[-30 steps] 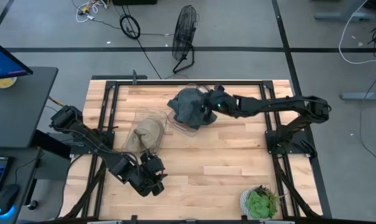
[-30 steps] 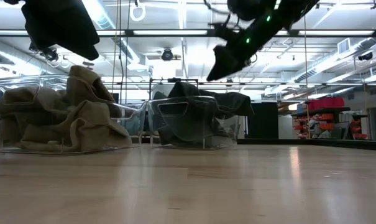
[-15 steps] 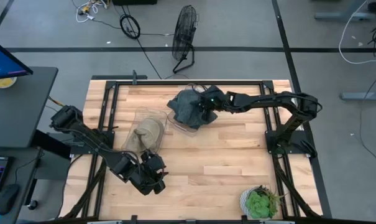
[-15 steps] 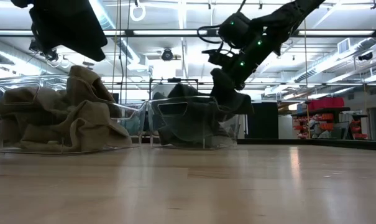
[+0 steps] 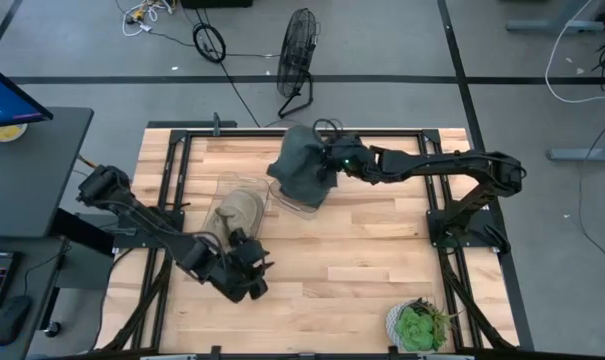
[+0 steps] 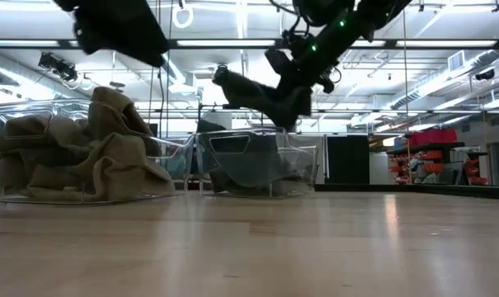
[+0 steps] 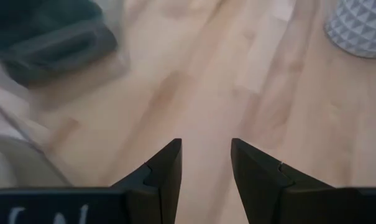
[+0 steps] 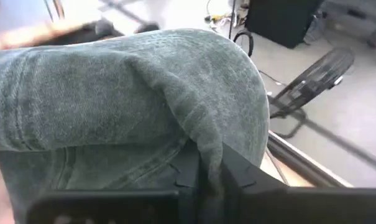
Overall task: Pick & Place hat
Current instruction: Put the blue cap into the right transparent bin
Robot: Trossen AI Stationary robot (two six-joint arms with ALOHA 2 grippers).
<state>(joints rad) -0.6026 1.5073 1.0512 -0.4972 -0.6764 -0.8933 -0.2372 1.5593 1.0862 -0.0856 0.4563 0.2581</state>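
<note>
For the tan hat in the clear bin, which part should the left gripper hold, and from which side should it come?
Judged from its pose: grip the raised fold at the top of the tan hat, coming from above. The clear bin walls block its sides. The left gripper is open above bare table.

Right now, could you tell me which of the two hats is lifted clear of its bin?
The dark grey-green hat, pinched in the right claw, hangs above its clear bin. The tan hat lies slumped in its own bin.

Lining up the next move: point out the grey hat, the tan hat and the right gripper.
grey hat [image 5: 300,170], high view, crown.
tan hat [image 5: 238,211], high view, top, in its clear bin.
right gripper [image 5: 330,160], high view, fingertips pinching the grey hat.
</note>
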